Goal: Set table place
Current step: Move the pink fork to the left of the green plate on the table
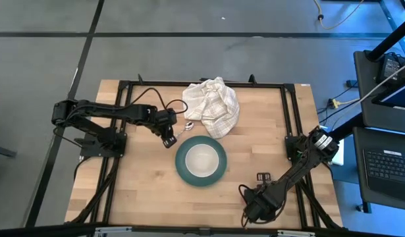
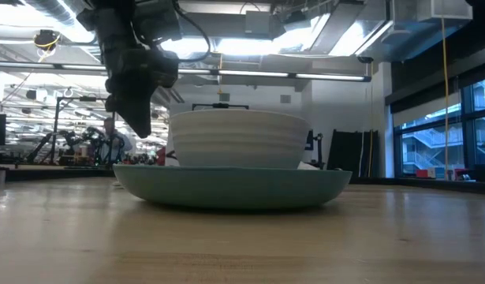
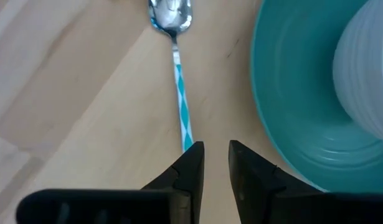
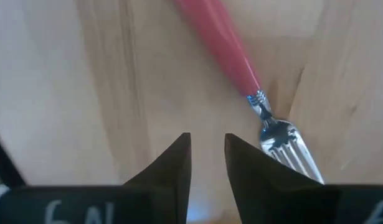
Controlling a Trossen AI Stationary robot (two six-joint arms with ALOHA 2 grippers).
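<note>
The teal plate (image 1: 182, 170) sits mid-table with the white bowl (image 1: 201, 159) standing in it; both fill the low view (plate (image 2: 234, 186), bowl (image 2: 238, 139)). The metal spoon (image 1: 186, 128), its handle patterned teal and white (image 3: 181, 93), lies flat on the wood just off the plate's far-left rim. My left gripper (image 1: 169, 139) hangs open above the table (image 2: 139, 118), over the spoon's handle end (image 3: 216, 154). My right gripper (image 1: 253, 210) is part open near the near edge (image 4: 208, 146), over the red-handled fork (image 4: 231, 53), which lies flat on the wood.
A crumpled white checked cloth (image 1: 212, 105) lies at the far side, just beyond the spoon and plate. Black frame rails (image 1: 291, 118) run along the table's edges. Bare wood shows on the near left.
</note>
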